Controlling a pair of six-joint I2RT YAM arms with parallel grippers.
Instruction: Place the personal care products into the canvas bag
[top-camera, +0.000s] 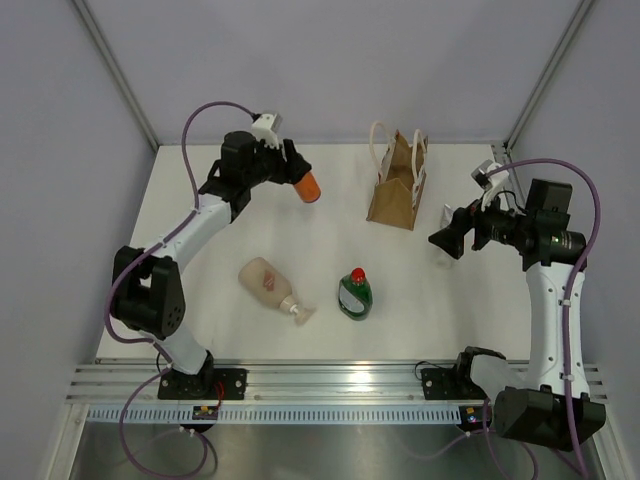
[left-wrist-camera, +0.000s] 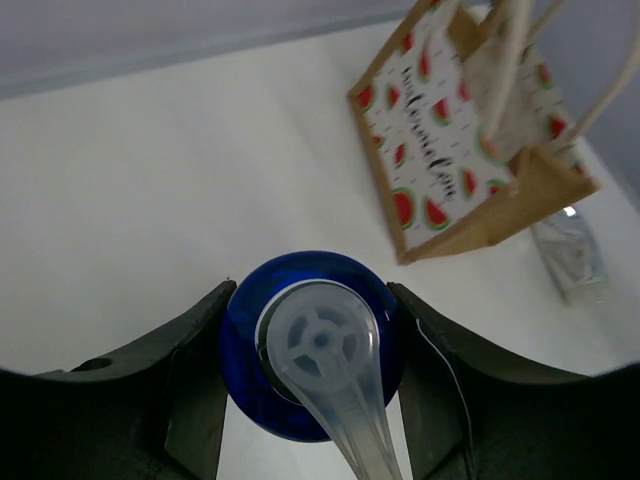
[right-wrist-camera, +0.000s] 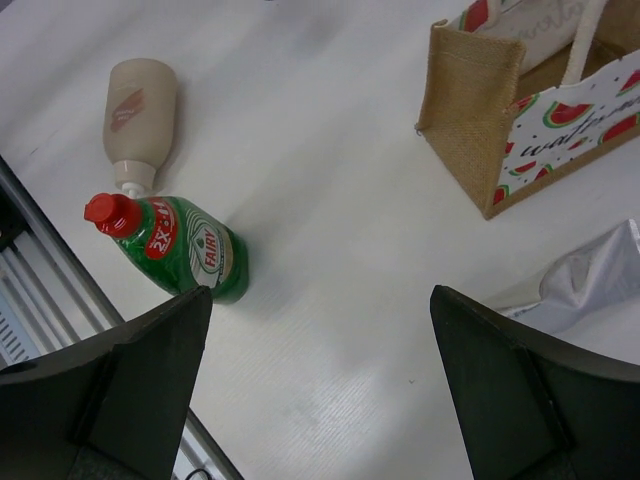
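My left gripper is shut on the orange bottle and holds it above the table at the back left, left of the canvas bag. In the left wrist view my left gripper clamps the bottle's blue cap, with the bag ahead to the right. The beige pump bottle lies on the table. The green bottle stands to its right. My right gripper is open and empty, right of the bag. The silver tube lies near the bag.
The right wrist view shows my right gripper over bare table, the green bottle and the beige bottle to the left. A metal rail runs along the near edge. Grey walls enclose the table.
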